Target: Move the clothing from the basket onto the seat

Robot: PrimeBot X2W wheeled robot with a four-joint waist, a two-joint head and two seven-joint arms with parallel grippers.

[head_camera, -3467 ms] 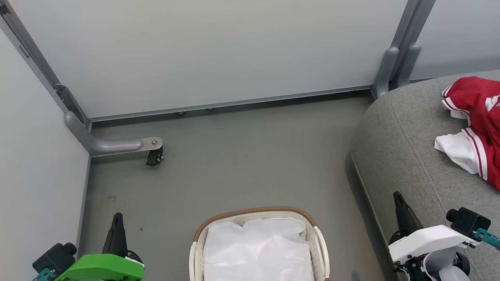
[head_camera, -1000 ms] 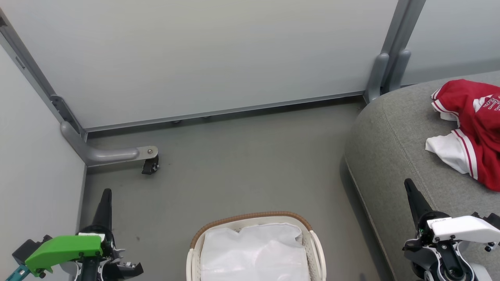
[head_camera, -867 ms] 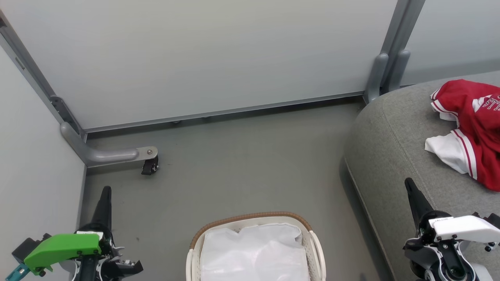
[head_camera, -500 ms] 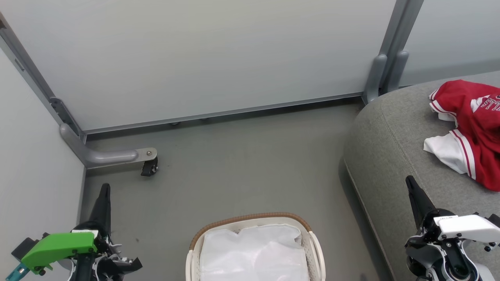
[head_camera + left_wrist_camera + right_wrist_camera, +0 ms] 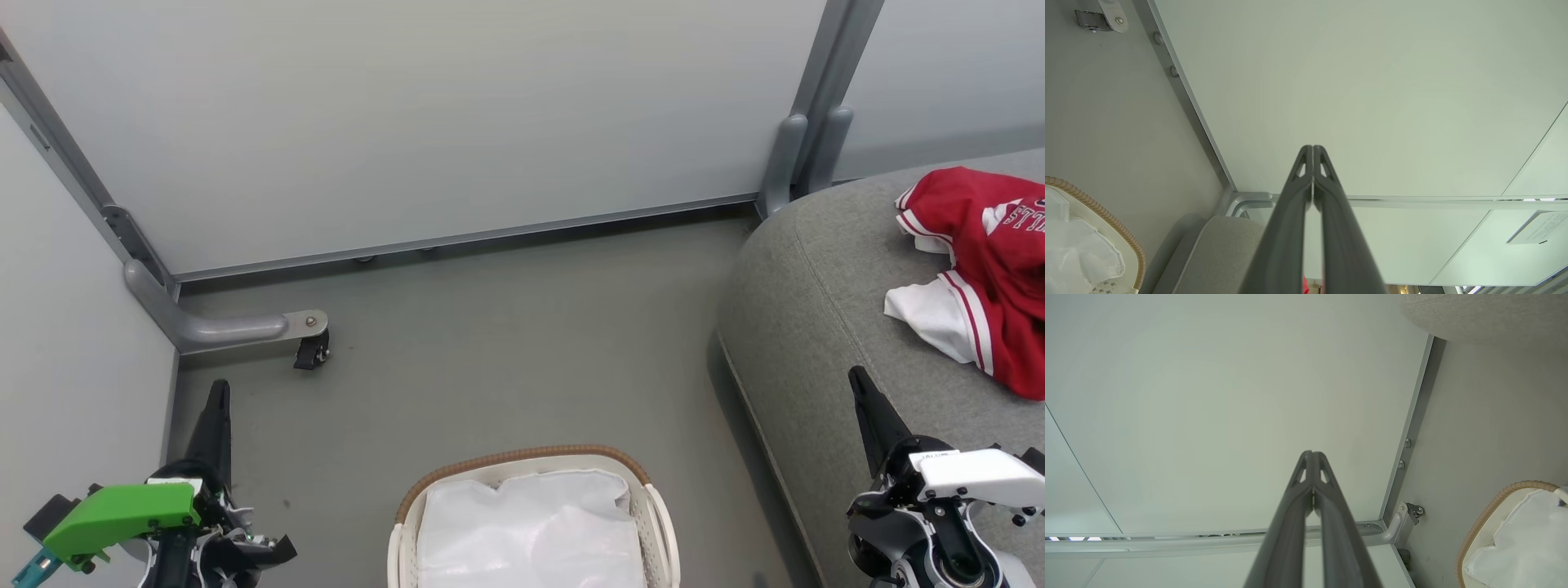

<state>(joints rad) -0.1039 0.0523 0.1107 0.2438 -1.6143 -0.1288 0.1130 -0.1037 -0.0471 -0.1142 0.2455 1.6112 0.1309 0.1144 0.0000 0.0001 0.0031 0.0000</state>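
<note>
Apparently near done. Red-and-white clothing (image 5: 988, 269) lies heaped on the grey seat (image 5: 816, 310), well apart from the basket (image 5: 522, 456) on the floor. Basket holds a crumpled white liner (image 5: 531, 531), no red in sight; anything beneath it, cannot tell. Left gripper (image 5: 1312, 151): fingers pressed together, holding nothing. Right gripper (image 5: 1312, 455): likewise closed, empty, near the seat's edge. Judged left: little, perhaps a check under the liner.

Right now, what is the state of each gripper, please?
Left gripper: closed, holding nothing.
Right gripper: closed, holding nothing.
</note>
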